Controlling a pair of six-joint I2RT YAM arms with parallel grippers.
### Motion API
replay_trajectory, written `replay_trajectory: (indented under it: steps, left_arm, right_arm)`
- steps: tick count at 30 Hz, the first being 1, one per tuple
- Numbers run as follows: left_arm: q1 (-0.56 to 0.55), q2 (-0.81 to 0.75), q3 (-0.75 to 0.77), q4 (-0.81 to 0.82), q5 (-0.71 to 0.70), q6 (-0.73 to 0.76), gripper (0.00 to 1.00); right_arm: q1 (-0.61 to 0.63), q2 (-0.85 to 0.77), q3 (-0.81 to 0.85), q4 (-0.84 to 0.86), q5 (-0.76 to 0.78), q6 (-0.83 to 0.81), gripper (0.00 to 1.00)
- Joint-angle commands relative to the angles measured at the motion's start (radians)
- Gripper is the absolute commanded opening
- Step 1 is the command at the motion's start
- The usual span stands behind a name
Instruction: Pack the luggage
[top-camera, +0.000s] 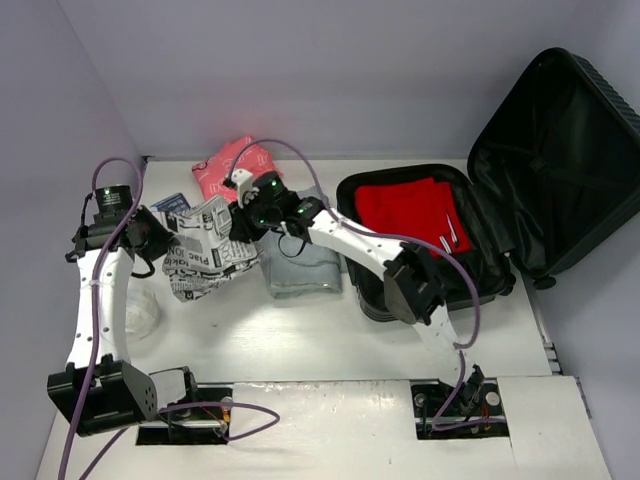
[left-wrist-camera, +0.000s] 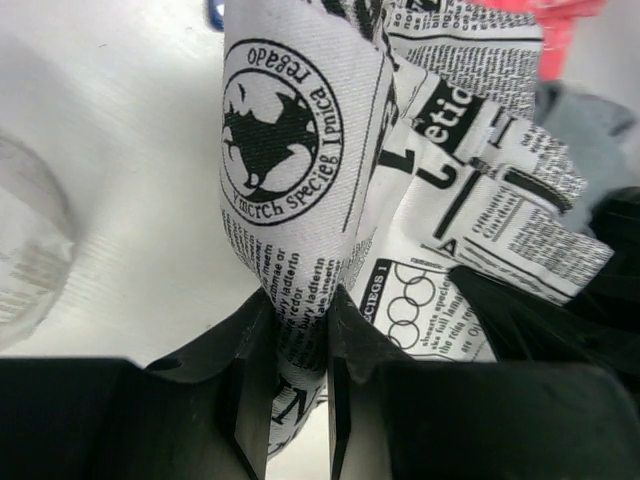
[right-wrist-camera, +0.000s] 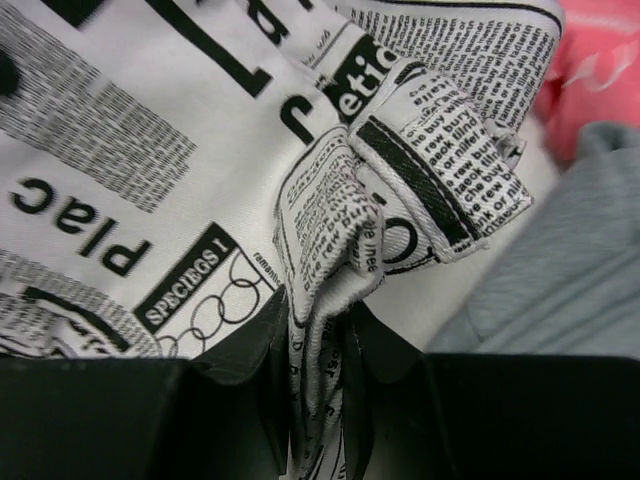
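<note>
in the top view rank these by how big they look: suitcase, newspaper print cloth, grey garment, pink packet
1. suitcase, by far the largest
2. newspaper print cloth
3. grey garment and pink packet: they look alike and both are partly covered, so unranked

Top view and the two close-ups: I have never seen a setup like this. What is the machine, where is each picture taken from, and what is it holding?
Two white robot arms are bolted at the near table edge. The wide picture looks down from above and behind them; each close-up comes from a camera on one wrist. Both the left gripper and the right gripper pinch the same newspaper-print cloth. On the table lie a grey garment, a pink packet and an open black suitcase with a red cloth inside.
</note>
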Motion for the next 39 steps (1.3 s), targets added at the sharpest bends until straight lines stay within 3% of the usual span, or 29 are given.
replay_trajectory:
  steps: [1, 5, 11, 22, 32, 39]
  left_arm:
    - [-0.046, -0.040, 0.091, 0.064, 0.085, -0.055, 0.00]
    - [-0.175, -0.043, 0.153, 0.097, 0.068, -0.118, 0.00]
    - [-0.500, 0.023, 0.196, 0.247, -0.034, -0.262, 0.00]
    - [-0.965, 0.427, 0.453, 0.458, -0.151, -0.368, 0.00]
    - [-1.111, 0.717, 0.673, 0.479, -0.168, -0.388, 0.00]
    - [-1.157, 0.790, 0.688, 0.487, -0.165, -0.434, 0.00]
  right_arm:
    - [-0.022, -0.186, -0.011, 0.050, 0.016, 0.010, 0.00]
    - [-0.080, -0.301, -0.137, 0.050, 0.059, 0.007, 0.00]
    - [-0.208, -0.555, -0.412, 0.050, 0.120, -0.031, 0.00]
    - [-0.534, -0.994, -0.766, -0.039, 0.347, -0.205, 0.00]
    - [-0.798, -1.044, -0.936, -0.045, 0.388, -0.249, 0.00]
    - [-0.822, -1.048, -1.019, -0.043, 0.554, -0.246, 0.00]
